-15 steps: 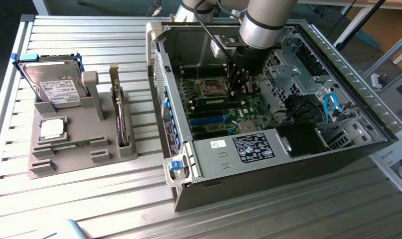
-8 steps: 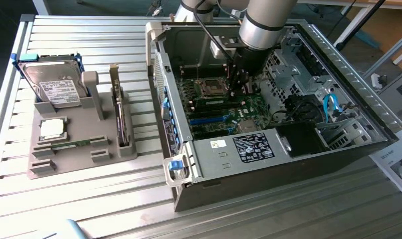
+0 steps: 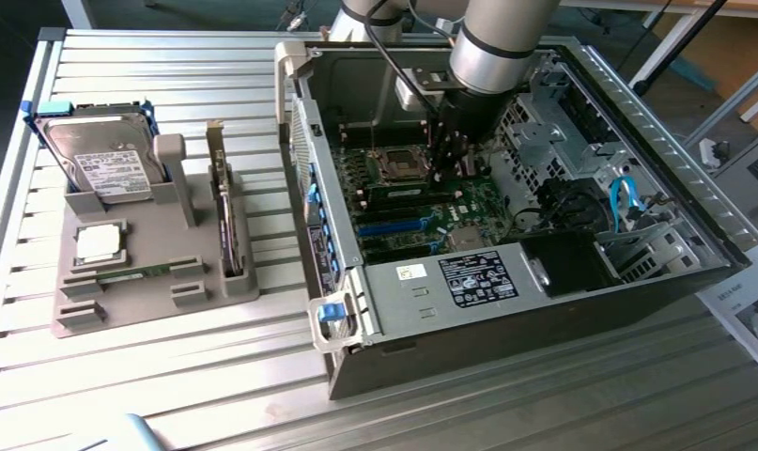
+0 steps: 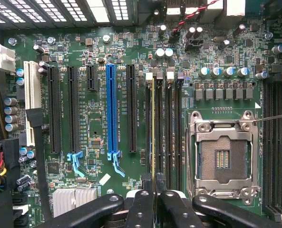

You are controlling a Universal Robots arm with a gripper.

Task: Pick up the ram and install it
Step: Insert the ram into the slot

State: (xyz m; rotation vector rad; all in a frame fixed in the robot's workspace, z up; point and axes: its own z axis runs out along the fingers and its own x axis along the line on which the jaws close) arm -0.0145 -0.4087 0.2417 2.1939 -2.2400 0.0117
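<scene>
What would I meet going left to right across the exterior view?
Hard drive → blue latch on the computer case → processor socket → tool, shut on the ram → blue cable.

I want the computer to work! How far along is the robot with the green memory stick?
Done: the long, flat green ram stick is picked up and inside the open metal computer case. In hand: the black gripper is shut on it, along a black slot beside the square silver processor socket. Left: letting go; whether it is pushed in, I cannot tell.
</scene>
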